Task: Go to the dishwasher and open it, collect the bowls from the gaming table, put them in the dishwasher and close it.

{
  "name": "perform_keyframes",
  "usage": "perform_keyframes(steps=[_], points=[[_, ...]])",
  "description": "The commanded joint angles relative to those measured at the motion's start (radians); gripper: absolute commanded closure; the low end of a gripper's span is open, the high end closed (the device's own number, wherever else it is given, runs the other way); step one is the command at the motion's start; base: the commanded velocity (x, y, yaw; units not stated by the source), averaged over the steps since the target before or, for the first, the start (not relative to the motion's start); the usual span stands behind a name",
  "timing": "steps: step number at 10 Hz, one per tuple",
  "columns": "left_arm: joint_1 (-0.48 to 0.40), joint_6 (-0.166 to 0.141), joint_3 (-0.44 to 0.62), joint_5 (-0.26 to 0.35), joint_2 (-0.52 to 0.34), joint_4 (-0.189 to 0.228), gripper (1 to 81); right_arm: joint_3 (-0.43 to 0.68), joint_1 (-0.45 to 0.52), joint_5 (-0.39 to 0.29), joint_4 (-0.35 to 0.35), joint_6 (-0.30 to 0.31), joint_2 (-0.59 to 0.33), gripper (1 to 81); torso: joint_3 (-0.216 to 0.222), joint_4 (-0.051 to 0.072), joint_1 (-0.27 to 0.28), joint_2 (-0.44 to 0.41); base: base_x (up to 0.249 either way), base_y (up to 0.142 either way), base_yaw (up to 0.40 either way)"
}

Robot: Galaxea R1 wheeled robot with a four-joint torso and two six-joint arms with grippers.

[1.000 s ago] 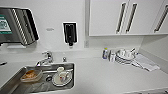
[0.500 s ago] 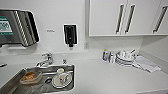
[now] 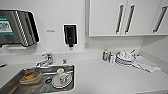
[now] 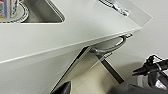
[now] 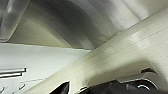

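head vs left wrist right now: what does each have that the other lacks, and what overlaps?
Head alone: wall dispenser, upper cabinets with bar handles, faucet, stacked dishes at the counter's back.
Left wrist alone: the underside of the counter edge, with a curved metal handle and a stainless panel tilted out below it.
Both: the white countertop and the steel sink holding dishes.

white counter (image 3: 100,77), stacked plates (image 3: 125,60), cloth (image 3: 146,64)
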Motion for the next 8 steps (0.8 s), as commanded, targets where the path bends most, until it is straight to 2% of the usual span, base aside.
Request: perform_keyframes(steps=[1,4,5,7,8], points=[[-0.095,0.003,0.046,0.01,-0.044,-0.001,1.0,0.079,0.119,-0.067,0.016,0.051,-0.088,1.0,0.0,0.0,0.0,0.0,0.0,0.0,0.0],[-0.103,0.003,0.046,0.002,-0.035,-0.001,1.0,0.099,0.155,-0.081,0.015,0.142,-0.108,1.0,0.0,0.0,0.0,0.0,0.0,0.0,0.0],[-0.11,0.003,0.048,0.003,-0.021,0.001,1.0,0.111,0.171,-0.087,0.015,0.154,-0.11,1.0,0.0,0.0,0.0,0.0,0.0,0.0,0.0],[-0.112,0.003,0.048,0.004,-0.009,0.012,1.0,0.14,0.223,-0.136,0.018,0.2,-0.116,1.0,0.0,0.0,0.0,0.0,0.0,0.0,0.0],[-0.112,0.004,0.048,0.002,-0.008,0.013,1.0,0.154,0.266,-0.172,0.018,0.245,-0.122,1.0,0.0,0.0,0.0,0.0,0.0,0.0,0.0]])
